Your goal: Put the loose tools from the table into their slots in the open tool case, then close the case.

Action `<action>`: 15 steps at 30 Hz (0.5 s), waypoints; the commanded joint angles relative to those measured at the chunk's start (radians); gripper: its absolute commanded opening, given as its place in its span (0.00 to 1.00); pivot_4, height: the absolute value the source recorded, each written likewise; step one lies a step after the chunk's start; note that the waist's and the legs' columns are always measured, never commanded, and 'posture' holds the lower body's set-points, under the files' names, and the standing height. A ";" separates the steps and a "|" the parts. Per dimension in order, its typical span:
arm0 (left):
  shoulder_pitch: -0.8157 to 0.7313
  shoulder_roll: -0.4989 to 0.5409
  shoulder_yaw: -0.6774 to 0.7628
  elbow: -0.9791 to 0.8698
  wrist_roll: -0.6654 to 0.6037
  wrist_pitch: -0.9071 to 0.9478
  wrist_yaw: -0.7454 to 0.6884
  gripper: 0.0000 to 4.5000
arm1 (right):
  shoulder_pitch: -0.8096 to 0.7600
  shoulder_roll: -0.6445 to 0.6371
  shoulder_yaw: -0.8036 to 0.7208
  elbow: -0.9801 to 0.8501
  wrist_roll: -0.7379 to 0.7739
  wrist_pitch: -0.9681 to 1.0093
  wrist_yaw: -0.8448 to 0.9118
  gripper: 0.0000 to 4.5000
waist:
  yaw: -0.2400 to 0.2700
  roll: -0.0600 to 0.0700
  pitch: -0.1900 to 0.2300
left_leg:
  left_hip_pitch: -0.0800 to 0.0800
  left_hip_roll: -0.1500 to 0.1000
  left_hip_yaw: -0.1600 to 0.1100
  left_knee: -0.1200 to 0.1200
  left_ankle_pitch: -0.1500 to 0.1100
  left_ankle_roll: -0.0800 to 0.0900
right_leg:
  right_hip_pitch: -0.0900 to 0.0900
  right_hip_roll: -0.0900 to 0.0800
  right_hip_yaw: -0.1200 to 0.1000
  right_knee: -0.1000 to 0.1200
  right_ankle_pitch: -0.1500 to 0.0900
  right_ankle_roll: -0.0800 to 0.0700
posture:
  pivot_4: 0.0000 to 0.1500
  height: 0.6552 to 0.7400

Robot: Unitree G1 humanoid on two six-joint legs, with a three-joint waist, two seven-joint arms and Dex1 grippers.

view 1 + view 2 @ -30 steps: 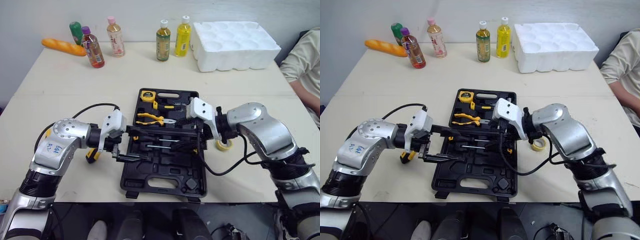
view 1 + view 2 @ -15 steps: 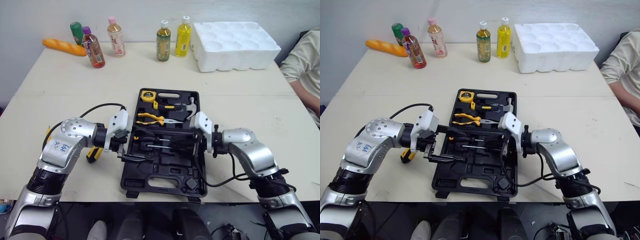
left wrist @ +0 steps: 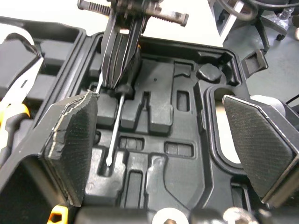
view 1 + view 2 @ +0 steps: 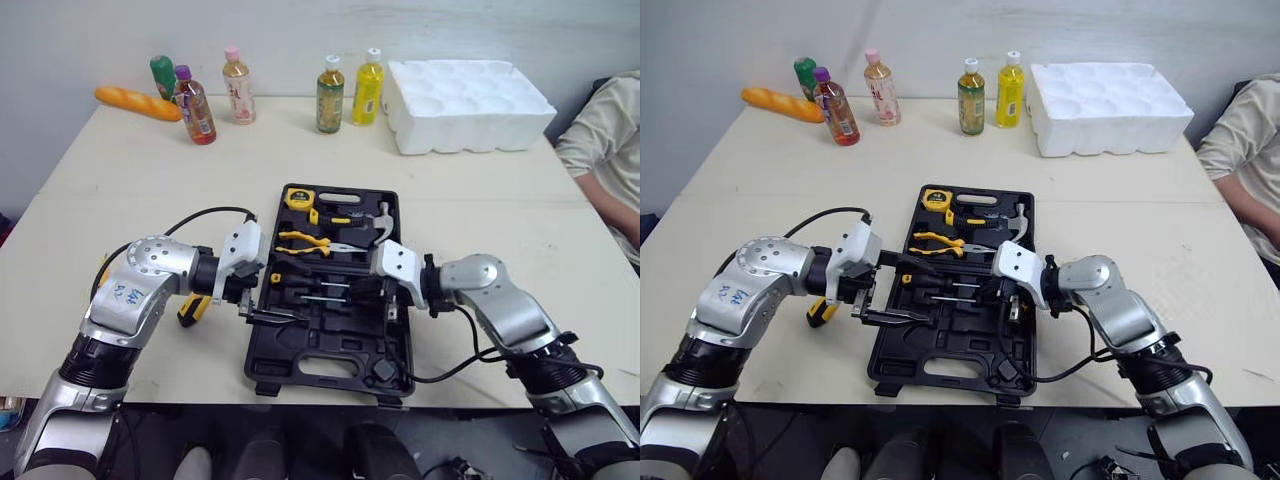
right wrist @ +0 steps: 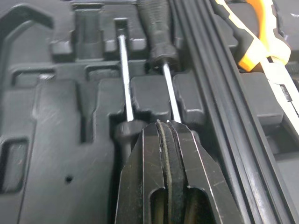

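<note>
- Right now, your right pincer (image 5: 166, 125) has its two black fingers pressed together. They appear to be clamped on the thin steel shaft of a screwdriver (image 5: 163, 60), whose black handle points straight away from the fingertips.
- That screwdriver lies along a moulded groove in the open black tool case (image 4: 300, 345), directly under the pincer. A second screwdriver (image 5: 125, 79) lies just beside it, pointing the opposite way.
- Expect the held screwdriver to be light and rigid. Its bare shaft is smooth and round, so it will likely slip or roll. The thick ribbed handle is the surer place to hold or press.
- Your left pincer (image 3: 159, 107) hangs with its pads wide apart, holding nothing, and faces the right one across the case.
- Just behind the left pincer, by its wrist, a yellow-handled tool (image 4: 188, 310) lies loose on the table (image 4: 140, 200). Take it across the handle.
</note>
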 commanded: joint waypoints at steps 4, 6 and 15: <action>-0.027 -0.011 -0.006 0.015 0.013 -0.022 -0.001 1.00 | 0.085 0.019 0.013 -0.011 0.029 0.030 0.014 0.01 | 0.001 0.000 0.000 | 0.004 0.000 -0.001 0.000 -0.002 -0.002 | 0.003 0.000 0.000 -0.002 0.000 -0.001 | 1.00 1.00; -0.028 -0.017 -0.006 0.025 0.015 -0.025 0.000 1.00 | 0.086 0.040 -0.038 -0.046 0.075 0.042 0.008 0.01 | 0.001 0.000 0.000 | 0.004 0.000 -0.001 0.000 -0.002 -0.002 | 0.003 0.000 0.000 -0.002 0.000 -0.001 | 1.00 1.00; 0.007 -0.013 0.041 0.050 -0.011 0.019 0.023 1.00 | 0.079 0.009 -0.296 -0.236 0.231 0.043 -0.039 0.01 | -0.001 0.007 0.007 | 0.002 0.000 0.001 -0.001 -0.001 -0.002 | 0.001 0.000 0.001 -0.001 0.000 0.000 | 1.00 1.00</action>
